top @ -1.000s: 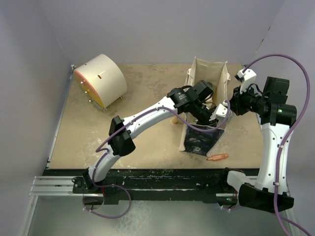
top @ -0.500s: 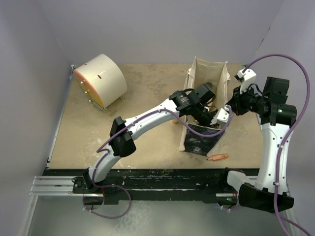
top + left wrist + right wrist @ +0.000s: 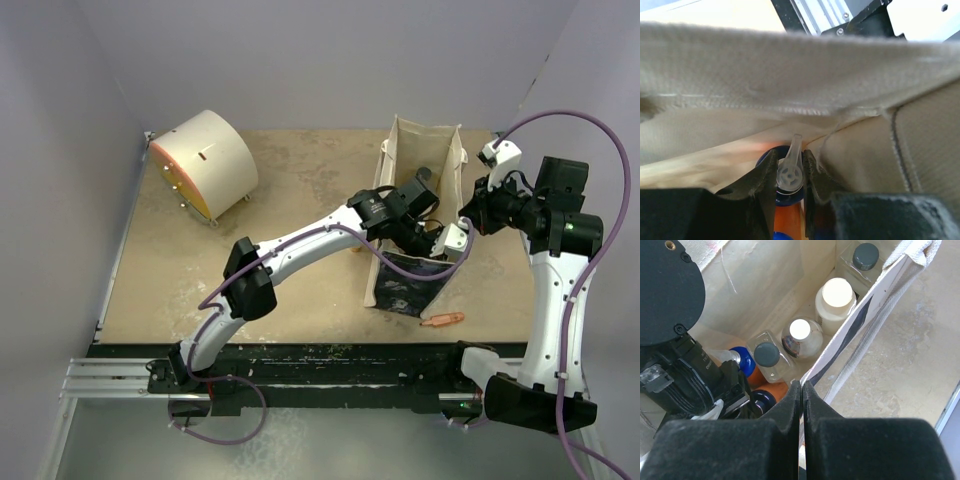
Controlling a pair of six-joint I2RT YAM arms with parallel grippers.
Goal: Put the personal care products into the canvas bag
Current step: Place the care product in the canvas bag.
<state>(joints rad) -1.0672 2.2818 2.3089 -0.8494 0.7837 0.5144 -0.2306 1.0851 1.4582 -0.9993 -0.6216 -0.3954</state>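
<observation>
Nearest the arm bases, a thin orange pen (image 3: 442, 320) lies on the matte tan table (image 3: 300, 290), just in front of the bag (image 3: 428, 148). The bag stands upright with its mouth open. It is coarse beige canvas, with a dark black-and-white printed panel on its near side.

The right gripper (image 3: 801, 386) comes in from the right. Its black, felt-like fingers (image 3: 790, 405) are pressed together on the bag's right rim, pinching the canvas edge between them.

The left arm stretches across the table and dips into the bag. The left gripper (image 3: 789, 156) is partly closed around an orange bottle (image 3: 788, 220). The bottle has a blue cap and a clear plastic nozzle, which points up at the woven canvas wall close in front of it. The bottle sits inside the bag, at its near end.

The right wrist view shows the other products standing in a row along the bag floor. Nearest is a second orange bottle (image 3: 745, 362) with a glossy blue cap, then a clear squarish bottle (image 3: 767, 357) with a round black cap. A rounded silver bottle (image 3: 801, 335) with a white cap touches it. Next comes a cream-white cylinder (image 3: 836, 297), and at the far end a second clear bottle (image 3: 866, 257) with a black cap.

Well apart at the far left, a large cream drum (image 3: 205, 165) lies on its side, its orange face turned left.
</observation>
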